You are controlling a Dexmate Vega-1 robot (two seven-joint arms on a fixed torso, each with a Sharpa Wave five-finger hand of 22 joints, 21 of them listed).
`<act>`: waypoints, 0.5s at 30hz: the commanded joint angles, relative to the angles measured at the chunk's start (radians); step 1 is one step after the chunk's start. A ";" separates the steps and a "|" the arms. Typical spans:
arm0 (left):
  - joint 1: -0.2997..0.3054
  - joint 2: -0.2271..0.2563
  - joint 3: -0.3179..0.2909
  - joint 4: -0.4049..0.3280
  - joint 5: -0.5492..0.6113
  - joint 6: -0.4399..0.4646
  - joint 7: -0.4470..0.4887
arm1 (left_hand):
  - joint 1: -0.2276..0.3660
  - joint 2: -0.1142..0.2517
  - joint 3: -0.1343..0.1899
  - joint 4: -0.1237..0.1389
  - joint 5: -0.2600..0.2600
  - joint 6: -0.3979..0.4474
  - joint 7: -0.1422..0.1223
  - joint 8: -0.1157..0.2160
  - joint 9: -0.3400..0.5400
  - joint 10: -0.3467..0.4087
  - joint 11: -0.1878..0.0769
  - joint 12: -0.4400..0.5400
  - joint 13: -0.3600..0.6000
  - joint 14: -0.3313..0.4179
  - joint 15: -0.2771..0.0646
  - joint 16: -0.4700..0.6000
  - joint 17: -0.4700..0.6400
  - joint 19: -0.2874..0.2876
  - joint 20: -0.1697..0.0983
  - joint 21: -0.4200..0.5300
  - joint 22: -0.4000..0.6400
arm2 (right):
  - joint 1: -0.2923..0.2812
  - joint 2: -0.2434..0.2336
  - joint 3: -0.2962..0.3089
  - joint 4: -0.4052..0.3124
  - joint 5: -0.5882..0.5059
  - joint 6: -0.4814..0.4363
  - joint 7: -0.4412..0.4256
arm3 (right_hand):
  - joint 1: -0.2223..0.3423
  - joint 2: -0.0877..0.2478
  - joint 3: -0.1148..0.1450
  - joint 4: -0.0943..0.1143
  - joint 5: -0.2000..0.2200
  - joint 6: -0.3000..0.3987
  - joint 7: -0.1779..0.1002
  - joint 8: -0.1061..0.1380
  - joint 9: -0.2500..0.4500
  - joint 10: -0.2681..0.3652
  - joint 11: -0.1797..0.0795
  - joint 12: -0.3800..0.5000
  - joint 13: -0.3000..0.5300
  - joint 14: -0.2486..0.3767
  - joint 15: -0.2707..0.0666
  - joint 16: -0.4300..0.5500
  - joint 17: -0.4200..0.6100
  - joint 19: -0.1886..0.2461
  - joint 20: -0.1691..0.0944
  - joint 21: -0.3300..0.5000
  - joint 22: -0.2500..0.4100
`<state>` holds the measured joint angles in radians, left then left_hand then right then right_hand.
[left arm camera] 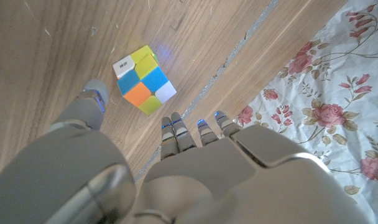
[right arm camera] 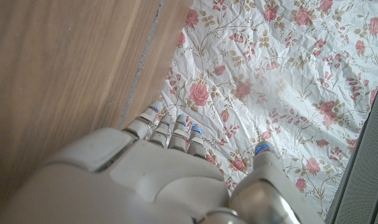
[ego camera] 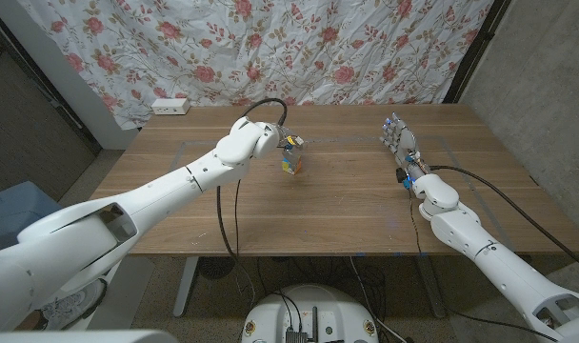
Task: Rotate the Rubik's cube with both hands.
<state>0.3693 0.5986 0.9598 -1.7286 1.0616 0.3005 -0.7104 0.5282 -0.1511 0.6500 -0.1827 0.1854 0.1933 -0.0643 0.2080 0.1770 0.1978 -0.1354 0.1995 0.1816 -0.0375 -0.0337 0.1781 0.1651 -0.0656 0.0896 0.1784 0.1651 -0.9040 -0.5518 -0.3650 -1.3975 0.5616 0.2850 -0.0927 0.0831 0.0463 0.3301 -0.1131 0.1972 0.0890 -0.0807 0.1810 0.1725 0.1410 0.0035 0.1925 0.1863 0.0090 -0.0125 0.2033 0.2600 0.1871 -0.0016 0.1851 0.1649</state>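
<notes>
Left hand (ego camera: 267, 139) reached out mid-table, fingers (left arm camera: 176, 134) apart, right hand (ego camera: 401, 141) on edge, fingers (right arm camera: 170, 132) extended

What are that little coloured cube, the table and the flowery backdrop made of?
The Rubik's cube looks like smooth plastic: flat, bright, evenly coloured squares with a slight sheen. The table looks like wood or wood veneer, with visible grain and a matte finish. The flowery backdrop seems to be thin cloth, since it is creased and wrinkled.
</notes>
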 commanded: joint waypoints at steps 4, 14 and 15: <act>0.015 0.000 0.005 0.024 -0.015 -0.002 0.039 | 0.024 0.005 0.001 -0.001 0.010 0.005 -0.002 0.005 0.003 0.021 -0.007 0.009 0.001 0.014 -0.015 0.007 0.004 0.011 0.004 0.008 0.003 | -0.020 -0.010 0.006 -0.032 -0.002 -0.019 -0.023 | 0.004 0.001 0.000 -0.006 0.003 0.002 -0.005 0.005 0.003 0.000 -0.003 0.001 0.000 0.001 0.007 0.007 0.001 0.004 0.005 0.002 0.003; 0.007 0.010 0.004 0.041 -0.032 -0.029 0.064 | 0.048 0.015 0.006 -0.001 0.013 0.003 -0.009 0.002 0.004 0.032 -0.016 0.011 0.002 0.030 -0.017 0.009 0.004 0.023 0.001 0.010 0.003 | -0.021 -0.001 0.003 -0.032 -0.005 -0.022 -0.034 | 0.002 0.004 -0.001 -0.006 0.003 0.004 -0.007 0.006 0.003 0.001 -0.002 0.001 0.001 -0.001 0.009 0.008 -0.001 0.005 0.011 0.002 0.003; 0.007 0.011 0.005 0.042 -0.033 -0.032 0.068 | 0.052 0.017 0.007 -0.001 0.014 0.002 -0.008 0.002 0.004 0.031 -0.017 0.011 0.002 0.031 -0.016 0.009 0.004 0.024 0.001 0.010 0.003 | -0.020 0.000 0.003 -0.032 -0.005 -0.021 -0.035 | 0.002 0.004 -0.001 -0.006 0.003 0.004 -0.007 0.006 0.003 0.001 -0.002 0.001 0.001 -0.001 0.009 0.008 -0.001 0.005 0.012 0.002 0.003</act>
<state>0.3809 0.6019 0.9626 -1.7036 1.0438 0.2924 -0.6672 0.5638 -0.1339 0.6500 -0.1827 0.1932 0.1932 -0.0643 0.2080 0.1789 0.2214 -0.1482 0.2043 0.1816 -0.0140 -0.0357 0.1781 0.1651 -0.0493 0.0874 0.1861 0.1651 -0.9212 -0.5581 -0.3607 -1.4244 0.5600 0.2690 -0.1150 0.0831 0.0463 0.3301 -0.1131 0.1971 0.0890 -0.0807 0.1810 0.1725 0.1410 0.0035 0.1925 0.1863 0.0053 -0.0087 0.2080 0.2601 0.1911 0.0024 0.1851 0.1649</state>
